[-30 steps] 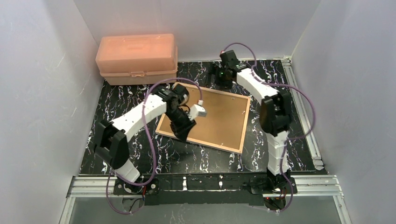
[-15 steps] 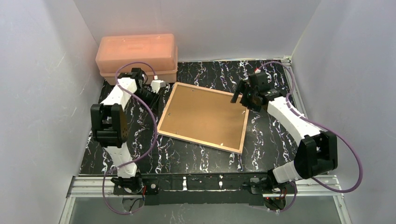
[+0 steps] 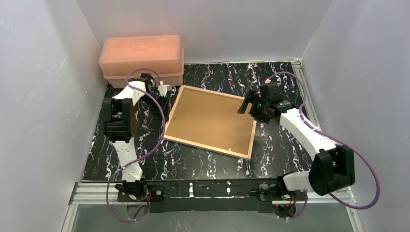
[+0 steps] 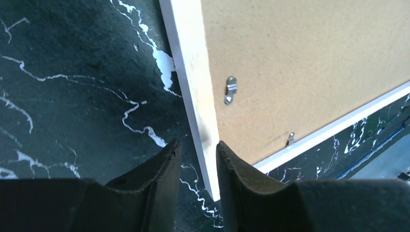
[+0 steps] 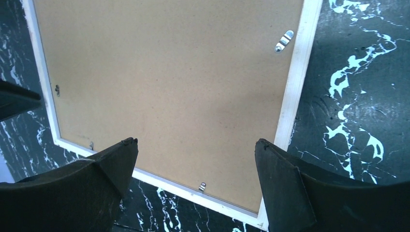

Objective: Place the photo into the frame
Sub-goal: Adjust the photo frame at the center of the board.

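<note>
The frame [image 3: 208, 147] lies face down in the middle of the table, with the brown backing board [image 3: 212, 118] in its back. The photo is hidden. My left gripper [image 3: 163, 102] is at the frame's left edge, near the front corner. In the left wrist view the left gripper [image 4: 197, 144] is open by a narrow gap, and the frame's white rim [image 4: 193, 72] runs between its fingertips. My right gripper [image 3: 247, 105] hangs over the frame's far right corner. In the right wrist view the right gripper [image 5: 196, 142] is wide open and empty above the board.
A pink plastic box [image 3: 141, 60] stands at the back left, just behind the left gripper. Small metal tabs [image 5: 284, 40] sit along the inside of the frame's rim. White walls close in the black marbled table [image 3: 203, 164] on three sides.
The left arm has swung off the board to the frame's left edge by the pink box. The right arm has come forward from the far back to the frame's right corner.
</note>
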### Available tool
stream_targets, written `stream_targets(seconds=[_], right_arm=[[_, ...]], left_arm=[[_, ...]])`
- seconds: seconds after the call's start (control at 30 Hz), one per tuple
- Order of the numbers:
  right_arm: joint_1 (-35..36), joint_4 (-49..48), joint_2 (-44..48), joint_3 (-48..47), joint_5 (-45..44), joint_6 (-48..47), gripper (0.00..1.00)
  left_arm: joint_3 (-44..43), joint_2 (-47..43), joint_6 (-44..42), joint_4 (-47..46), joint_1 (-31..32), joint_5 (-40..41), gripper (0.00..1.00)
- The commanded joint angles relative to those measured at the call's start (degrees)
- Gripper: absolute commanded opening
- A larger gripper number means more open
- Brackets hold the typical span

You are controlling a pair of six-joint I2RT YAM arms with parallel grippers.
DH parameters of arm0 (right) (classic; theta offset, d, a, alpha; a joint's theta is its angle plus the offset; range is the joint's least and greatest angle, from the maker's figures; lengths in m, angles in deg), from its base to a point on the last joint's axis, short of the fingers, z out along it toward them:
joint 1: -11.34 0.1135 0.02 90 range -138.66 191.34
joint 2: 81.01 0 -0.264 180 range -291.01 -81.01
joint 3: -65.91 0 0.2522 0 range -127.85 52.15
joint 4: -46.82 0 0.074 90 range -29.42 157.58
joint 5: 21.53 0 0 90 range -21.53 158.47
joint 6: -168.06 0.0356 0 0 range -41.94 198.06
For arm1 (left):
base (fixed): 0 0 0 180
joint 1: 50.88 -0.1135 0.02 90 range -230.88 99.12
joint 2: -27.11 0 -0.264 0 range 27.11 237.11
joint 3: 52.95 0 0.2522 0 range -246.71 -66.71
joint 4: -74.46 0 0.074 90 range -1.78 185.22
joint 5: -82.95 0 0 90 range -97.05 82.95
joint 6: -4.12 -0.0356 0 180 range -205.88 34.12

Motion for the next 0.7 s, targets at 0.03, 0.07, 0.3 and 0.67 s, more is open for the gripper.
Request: stream_targets(seconds=[0.03,0.07,0.3,0.67], right_arm=[[-0.3,-3.2,1.6,0.5,4.4,1.2,0.99],[-0.3,-3.6,1.6,0.3,5.0,1.2,0.99],[-0.3,-4.6,1.6,-0.4,7.5,1.5,0.99],[-0.4,-7.4,-0.6,0.1,10.3,1.5,0.99]], left_arm=[[-1.9,3.2,3.8,-0.3,-0.4,-0.3,0.32],[-1.7,3.2,4.0,-0.3,-0.3,-0.8,0.33],[3.2,1.7,4.0,-1.0,-0.4,-2.0,0.2],[15.0,-6.0,6.6,-0.5,0.2,-7.6,0.03]])
